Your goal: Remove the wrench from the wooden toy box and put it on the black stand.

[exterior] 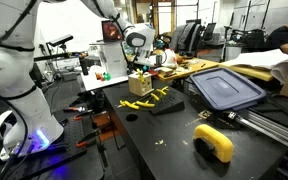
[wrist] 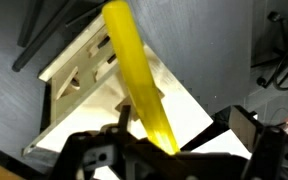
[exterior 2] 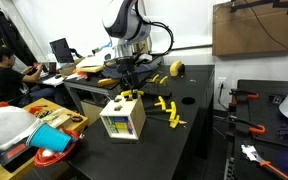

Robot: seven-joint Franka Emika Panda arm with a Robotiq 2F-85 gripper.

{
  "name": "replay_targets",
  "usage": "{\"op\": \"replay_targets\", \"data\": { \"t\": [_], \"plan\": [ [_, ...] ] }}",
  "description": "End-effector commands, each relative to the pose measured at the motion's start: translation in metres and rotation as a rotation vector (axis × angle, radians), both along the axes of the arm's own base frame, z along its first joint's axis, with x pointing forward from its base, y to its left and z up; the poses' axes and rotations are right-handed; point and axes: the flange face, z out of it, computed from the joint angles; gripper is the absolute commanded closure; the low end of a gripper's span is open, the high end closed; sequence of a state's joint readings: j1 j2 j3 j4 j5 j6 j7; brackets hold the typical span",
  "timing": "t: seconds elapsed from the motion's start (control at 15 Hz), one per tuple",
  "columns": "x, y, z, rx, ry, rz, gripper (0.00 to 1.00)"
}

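Observation:
The wooden toy box [exterior 2: 122, 122] stands on the black table and also shows in an exterior view [exterior: 139, 85] and in the wrist view [wrist: 79, 75]. The yellow wrench [wrist: 134, 70] sticks up out of its top, visible in an exterior view [exterior 2: 132, 96]. My gripper [wrist: 182, 120] hangs right over the box in both exterior views [exterior: 137, 64] [exterior 2: 130, 82]. Its fingers are spread on either side of the wrench's upper end, with a gap on one side. The black stand [exterior: 169, 104] lies flat on the table beside the box.
Several loose yellow toy pieces [exterior: 149, 98] [exterior 2: 169, 110] lie by the box. A blue-grey bin lid [exterior: 227, 88] and a yellow-and-black power tool [exterior: 214, 142] sit further along the table. Cluttered desks and a person [exterior 2: 4, 70] are behind.

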State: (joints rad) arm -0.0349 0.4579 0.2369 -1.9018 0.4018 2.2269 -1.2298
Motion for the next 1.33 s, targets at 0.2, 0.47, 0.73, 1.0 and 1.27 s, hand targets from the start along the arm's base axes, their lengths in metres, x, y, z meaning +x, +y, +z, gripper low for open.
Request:
{"op": "replay_targets", "data": {
  "t": [0.2,0.47,0.73,1.0,1.27],
  "plan": [
    [-0.004,-0.008,-0.001,-0.027,-0.106,-0.053,0.00],
    [-0.003,-0.027,-0.005,0.007,-0.090,-0.057,0.00],
    [0.000,-0.048,-0.009,0.060,-0.101,-0.041,0.00],
    [0.002,-0.066,-0.020,0.131,-0.127,0.035,0.00],
    [0.005,-0.069,-0.025,0.191,-0.158,0.096,0.00]
  ]
}}
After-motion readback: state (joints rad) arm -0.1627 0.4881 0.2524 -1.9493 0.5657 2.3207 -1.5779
